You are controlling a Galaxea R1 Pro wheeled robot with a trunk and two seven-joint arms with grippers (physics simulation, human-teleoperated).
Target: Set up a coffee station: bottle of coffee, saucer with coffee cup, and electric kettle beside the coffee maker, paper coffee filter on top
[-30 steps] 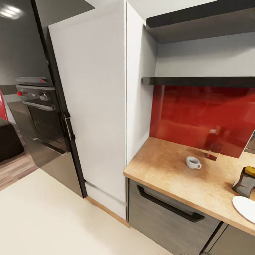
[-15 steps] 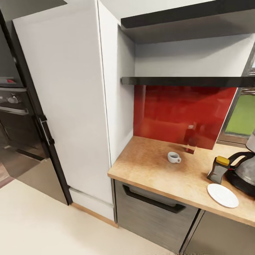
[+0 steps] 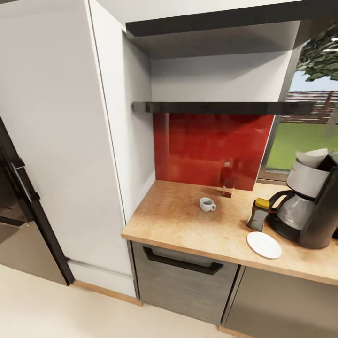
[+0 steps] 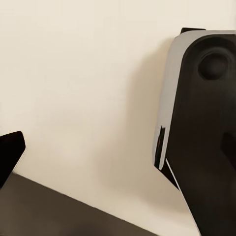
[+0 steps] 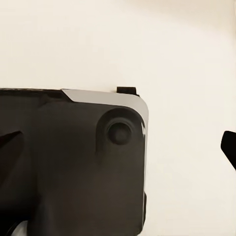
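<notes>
On the wooden countertop a small white coffee cup stands by itself near the red backsplash. To its right is the bottle of coffee, dark with a yellow lid, touching or nearly touching the black coffee maker. A white paper filter sits on top of the maker. The white saucer lies bare in front of the bottle. My left gripper and right gripper hang open over the cream floor beside my dark base, holding nothing.
A tall white cabinet stands left of the counter, with a black-handled drawer below the top. Two dark shelves hang above the backsplash. A small glassy red-tinted object stands against the backsplash. A window is at the right.
The head camera has swung right: oven and cabinet slid to the left, and the coffee maker with its filter came into view. The things on the counter have not moved.
</notes>
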